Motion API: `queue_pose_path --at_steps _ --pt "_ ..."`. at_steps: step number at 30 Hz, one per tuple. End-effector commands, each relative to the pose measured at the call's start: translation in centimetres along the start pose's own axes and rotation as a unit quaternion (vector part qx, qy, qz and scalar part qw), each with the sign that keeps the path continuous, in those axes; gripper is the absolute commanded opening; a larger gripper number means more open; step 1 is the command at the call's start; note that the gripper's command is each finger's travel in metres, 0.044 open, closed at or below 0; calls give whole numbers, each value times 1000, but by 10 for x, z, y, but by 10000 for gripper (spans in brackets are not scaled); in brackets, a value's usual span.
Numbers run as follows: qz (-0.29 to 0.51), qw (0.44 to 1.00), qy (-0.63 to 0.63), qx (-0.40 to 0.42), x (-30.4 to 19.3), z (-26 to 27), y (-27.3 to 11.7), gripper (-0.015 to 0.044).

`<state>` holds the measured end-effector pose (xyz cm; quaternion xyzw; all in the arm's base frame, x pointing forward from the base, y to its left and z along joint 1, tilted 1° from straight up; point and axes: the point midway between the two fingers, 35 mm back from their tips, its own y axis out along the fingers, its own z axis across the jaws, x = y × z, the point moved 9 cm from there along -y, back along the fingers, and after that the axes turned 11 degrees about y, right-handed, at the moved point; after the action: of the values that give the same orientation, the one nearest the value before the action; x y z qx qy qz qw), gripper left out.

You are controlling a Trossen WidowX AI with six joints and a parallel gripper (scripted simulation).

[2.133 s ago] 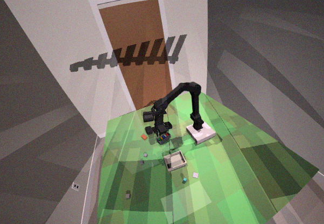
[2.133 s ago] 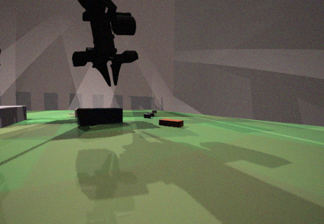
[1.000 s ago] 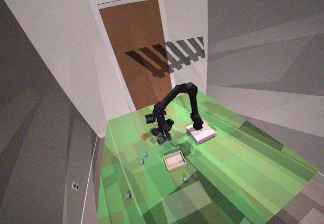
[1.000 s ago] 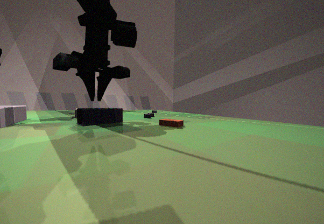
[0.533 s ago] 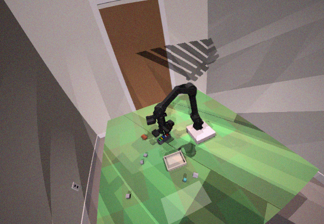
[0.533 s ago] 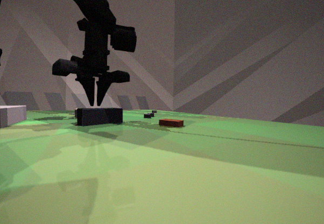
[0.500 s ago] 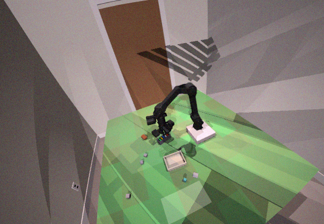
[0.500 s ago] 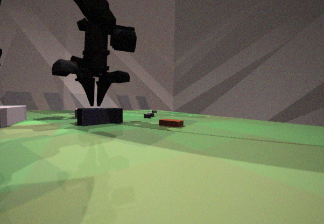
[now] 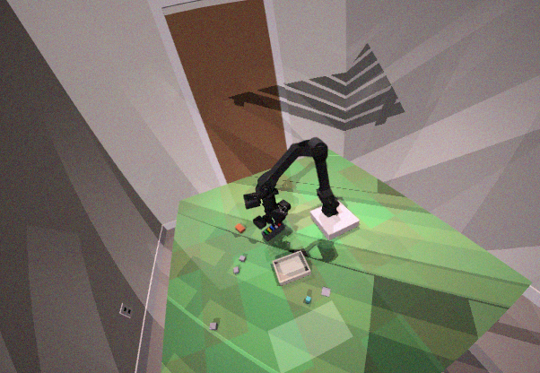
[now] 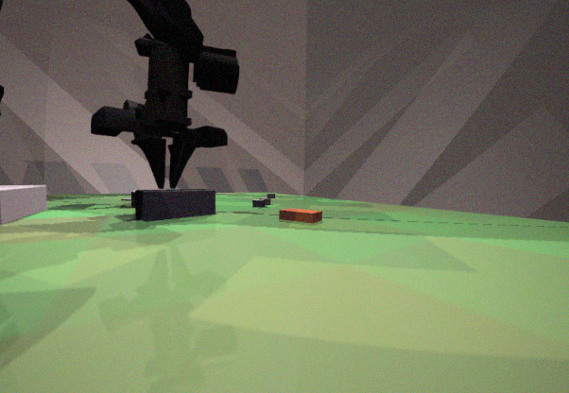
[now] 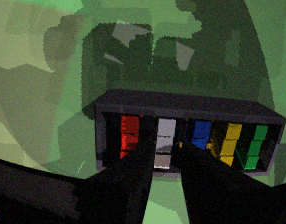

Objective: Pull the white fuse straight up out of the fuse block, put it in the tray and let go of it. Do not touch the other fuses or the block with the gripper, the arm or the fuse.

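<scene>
The white fuse [image 11: 166, 129] stands in the dark fuse block [image 9: 272, 236] [image 10: 179, 205] [image 11: 194, 104], between the red fuse [image 11: 129, 127] and the blue fuse [image 11: 201, 131]. My gripper [image 10: 167, 187] [image 11: 167, 149] points down with its fingers a small gap apart, and nothing is held between them. In the wrist view one fingertip shows on each side of the white fuse. In the exterior view the tips are at about the height of the block's top edge; whether they touch anything cannot be told. The beige tray [image 9: 295, 277] looks empty.
The yellow fuse [image 11: 230, 142] and green fuse [image 11: 255, 145] stand beyond the blue one. An orange block [image 9: 239, 228] [image 10: 301, 215] lies near the fuse block. Small grey pieces [image 9: 242, 258] [image 9: 213, 325] [image 9: 326, 291] and a cyan cube [image 9: 308, 299] lie around the tray.
</scene>
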<state>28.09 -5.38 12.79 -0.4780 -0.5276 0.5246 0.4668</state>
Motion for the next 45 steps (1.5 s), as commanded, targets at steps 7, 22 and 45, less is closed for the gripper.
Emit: queue_pose_path --at_steps 7,22,45 --pt "1 1000 0 2 0 1 9 70" --pt "0 1000 0 1 0 0 8 37" --pt "0 1000 0 1 0 0 2 0"
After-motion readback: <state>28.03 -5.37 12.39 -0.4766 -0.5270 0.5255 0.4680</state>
